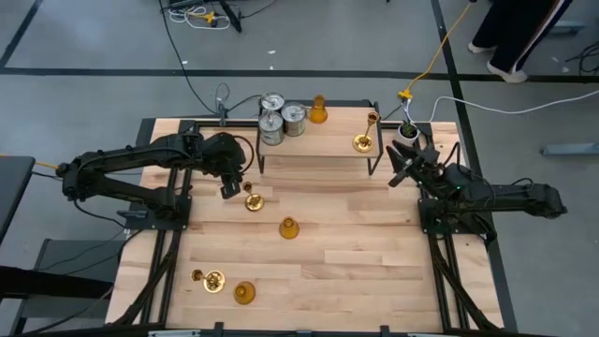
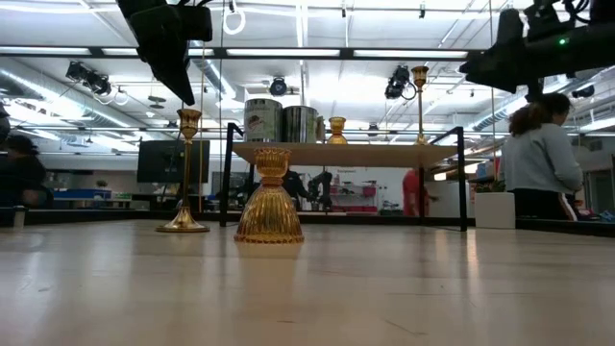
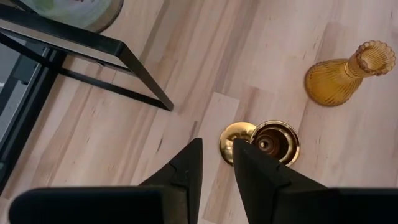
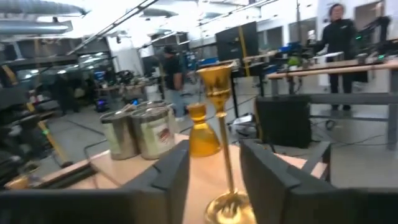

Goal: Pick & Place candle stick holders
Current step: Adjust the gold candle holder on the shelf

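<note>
On a raised shelf [image 1: 318, 142] at the far side of the wooden table [image 1: 356, 262] stand three silvery cylinders [image 1: 281, 119] clustered at its left end, an amber bell-shaped holder [image 1: 318, 109] just beside them, and a brass holder [image 1: 365, 140] toward its right end, upright with its stem vertical on a round base. The right gripper [image 1: 397, 168] hangs just off the shelf's right end, its fingers [image 4: 171, 171] spread with the brass stem showing between them and not touching it in the right wrist view. A small white pot with a green plant [image 1: 408, 131] sits behind that arm at the table's far right corner.

On the table below the shelf, a second brass holder [image 1: 252, 199] stands upright, cup toward the ceiling. The left gripper [image 1: 228, 190] hovers just beside it, its fingers [image 3: 186, 171] standing a narrow gap apart with nothing between them; the holder lies just past one fingertip. A second amber holder [image 1: 288, 227] stands upright near mid-table, narrow neck up. At the near left, a third brass holder [image 1: 210, 278] and a third amber holder [image 1: 245, 293] sit close together, both standing upright.
</note>
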Robot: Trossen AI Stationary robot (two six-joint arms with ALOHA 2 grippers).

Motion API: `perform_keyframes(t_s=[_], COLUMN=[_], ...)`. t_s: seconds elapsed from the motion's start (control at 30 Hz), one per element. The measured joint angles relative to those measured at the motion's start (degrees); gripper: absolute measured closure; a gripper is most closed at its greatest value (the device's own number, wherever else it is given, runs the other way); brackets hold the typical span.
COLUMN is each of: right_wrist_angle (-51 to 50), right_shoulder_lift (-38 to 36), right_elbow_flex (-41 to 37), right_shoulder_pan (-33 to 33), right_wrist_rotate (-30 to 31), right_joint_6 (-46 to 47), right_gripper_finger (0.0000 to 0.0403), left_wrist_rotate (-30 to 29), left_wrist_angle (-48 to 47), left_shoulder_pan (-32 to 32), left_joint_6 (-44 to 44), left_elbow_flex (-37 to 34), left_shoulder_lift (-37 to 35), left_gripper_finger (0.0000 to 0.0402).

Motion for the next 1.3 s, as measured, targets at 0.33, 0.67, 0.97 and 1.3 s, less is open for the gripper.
perform_keyframes(t_s=[0.33,0.67,0.97,1.3], right_wrist_angle=[6.29,2.58,3.08,9.14], right_shoulder_lift=[6.33,14.31,19.76,25.14], right_elbow_flex=[0.7,5.97,5.97,5.97], right_shoulder_pan=[-3.43,-8.36,-15.93,-23.53], right_wrist_rotate=[0.58,-7.88,-13.86,-22.58], right_joint_6=[-0.71,3.03,5.06,5.06], right_gripper_finger=[0.014,0.0128,0.0128,0.0128], left_wrist_rotate=[0.02,0.02,0.02,0.02], left_wrist_angle=[0.0,0.0,0.0,0.01], left_shoulder_pan=[0.0,0.0,0.0,0.0], left_joint_6=[-0.05,-0.07,-0.07,-0.09], left_elbow_flex=[0.0,0.0,0.0,0.0], left_shoulder_lift=[0.01,0.01,0.01,0.01], left_gripper_finger=[0.0305,0.0305,0.0305,0.0305])
